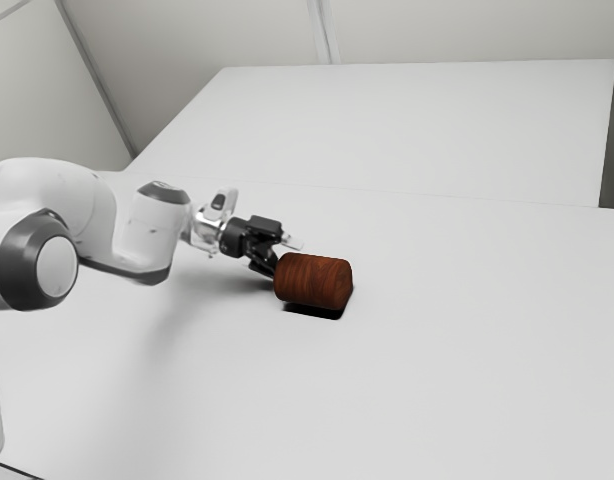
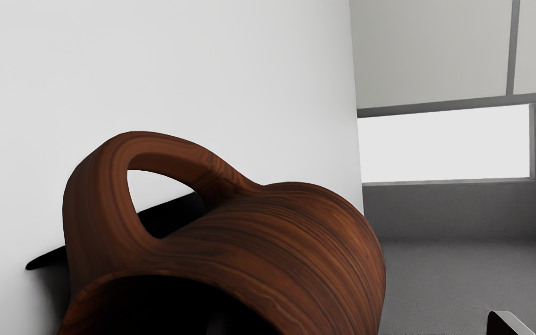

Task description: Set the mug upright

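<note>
You have the mug (image 1: 314, 281) lying on its side on the table (image 1: 437, 400), its mouth facing your gripper (image 1: 285, 257). The gripper is at the mug's end toward the exterior view's left.

You have a broad white surface (image 1: 437, 400) under you, matte and plain. In the exterior view, a faint line (image 1: 387, 192) crosses it, and a white panel (image 1: 407, 130) lies past that line. Behind the panel you can see a pale grey wall (image 1: 467, 30) with a light upright strip (image 1: 324, 30); toward the exterior view's left, a dark seam (image 1: 97, 82) slants down it. In the wrist view, past the surface's edge, you get a bright white rectangle (image 2: 445, 149) bordered in grey, beside darker grey (image 2: 463, 274).
</note>
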`<state>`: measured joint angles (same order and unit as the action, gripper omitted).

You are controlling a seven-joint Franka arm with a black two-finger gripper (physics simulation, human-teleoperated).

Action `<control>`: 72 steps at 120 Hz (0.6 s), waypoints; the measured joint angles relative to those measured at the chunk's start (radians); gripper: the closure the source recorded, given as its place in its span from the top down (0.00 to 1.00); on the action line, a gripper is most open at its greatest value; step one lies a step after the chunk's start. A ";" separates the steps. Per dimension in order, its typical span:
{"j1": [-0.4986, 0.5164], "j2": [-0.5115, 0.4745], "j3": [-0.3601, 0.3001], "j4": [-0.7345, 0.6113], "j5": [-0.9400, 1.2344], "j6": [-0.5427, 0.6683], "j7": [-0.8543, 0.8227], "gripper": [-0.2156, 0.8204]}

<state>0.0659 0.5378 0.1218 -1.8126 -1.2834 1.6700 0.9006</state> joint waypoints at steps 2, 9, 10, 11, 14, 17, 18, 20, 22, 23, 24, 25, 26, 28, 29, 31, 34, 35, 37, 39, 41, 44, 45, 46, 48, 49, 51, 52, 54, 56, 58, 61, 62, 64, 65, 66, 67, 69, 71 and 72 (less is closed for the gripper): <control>0.000 0.001 -0.001 0.000 -0.003 -0.001 0.003 0.79; 0.003 0.002 -0.004 0.000 -0.009 -0.003 0.014 0.68; 0.004 0.002 -0.004 0.000 -0.010 -0.003 0.015 0.66; 0.004 0.002 -0.004 0.000 -0.011 -0.004 0.017 0.63; 0.005 0.002 -0.005 0.000 -0.012 -0.004 0.021 0.56; 0.005 0.002 -0.005 0.000 -0.013 -0.005 0.026 0.49; 0.005 0.002 -0.005 0.000 -0.014 -0.005 0.027 0.47; 0.006 0.002 -0.005 0.000 -0.014 -0.005 0.030 0.43; 0.006 0.001 -0.005 0.000 -0.015 -0.005 0.032 0.39; 0.006 0.001 -0.005 0.000 -0.015 -0.006 0.034 0.37; 0.006 0.001 -0.005 0.001 -0.015 -0.006 0.035 0.36; 0.006 0.001 -0.005 0.001 -0.016 -0.006 0.036 0.34; 0.006 0.001 -0.005 0.001 -0.016 -0.006 0.037 0.33; 0.006 0.001 -0.005 0.001 -0.016 -0.006 0.040 0.30; 0.006 0.001 -0.005 0.001 -0.017 -0.006 0.041 0.29; 0.006 0.001 -0.005 0.001 -0.017 -0.007 0.043 0.26; 0.006 0.000 -0.006 0.001 -0.017 -0.007 0.047 0.23; 0.006 0.000 -0.006 0.001 -0.017 -0.007 0.048 0.22; 0.005 -0.001 -0.006 0.001 -0.018 -0.008 0.050 0.20; 0.005 -0.002 -0.006 0.001 -0.018 -0.008 0.052 0.19; 0.005 -0.003 -0.008 0.001 -0.018 -0.009 0.054 0.17; 0.006 -0.005 -0.011 0.001 -0.019 -0.010 0.057 0.16; 0.006 -0.006 -0.012 0.001 -0.019 -0.011 0.058 0.15; 0.006 -0.007 -0.013 0.001 -0.019 -0.011 0.058 0.14; 0.006 -0.009 -0.014 0.001 -0.019 -0.012 0.060 0.13; 0.006 -0.010 -0.015 0.001 -0.019 -0.013 0.061 0.13; 0.006 -0.014 -0.015 0.001 -0.019 -0.014 0.063 0.12; 0.006 -0.015 -0.016 0.000 -0.019 -0.014 0.064 0.12; 0.005 -0.020 -0.016 0.000 -0.019 -0.016 0.065 0.11; 0.005 -0.024 -0.016 0.000 -0.019 -0.017 0.067 0.10; 0.005 -0.031 -0.017 -0.001 -0.019 -0.018 0.068 0.09; 0.004 -0.042 -0.017 -0.001 -0.019 -0.020 0.071 0.09; 0.004 -0.046 -0.017 -0.001 -0.019 -0.021 0.071 0.08; 0.004 -0.053 -0.017 -0.001 -0.019 -0.023 0.073 0.08; 0.004 -0.058 -0.017 -0.001 -0.019 -0.024 0.073 0.08; 0.004 -0.062 -0.017 -0.001 -0.018 -0.025 0.074 0.08; 0.004 -0.065 -0.017 -0.001 -0.018 -0.026 0.075 0.07; 0.003 -0.074 -0.017 -0.002 -0.017 -0.028 0.076 0.07; 0.003 -0.081 -0.017 -0.002 -0.015 -0.029 0.077 0.07; 0.003 -0.085 -0.017 -0.002 -0.014 -0.030 0.077 0.07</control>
<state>0.0689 0.4524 0.1044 -1.8148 -1.2972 1.6398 0.9777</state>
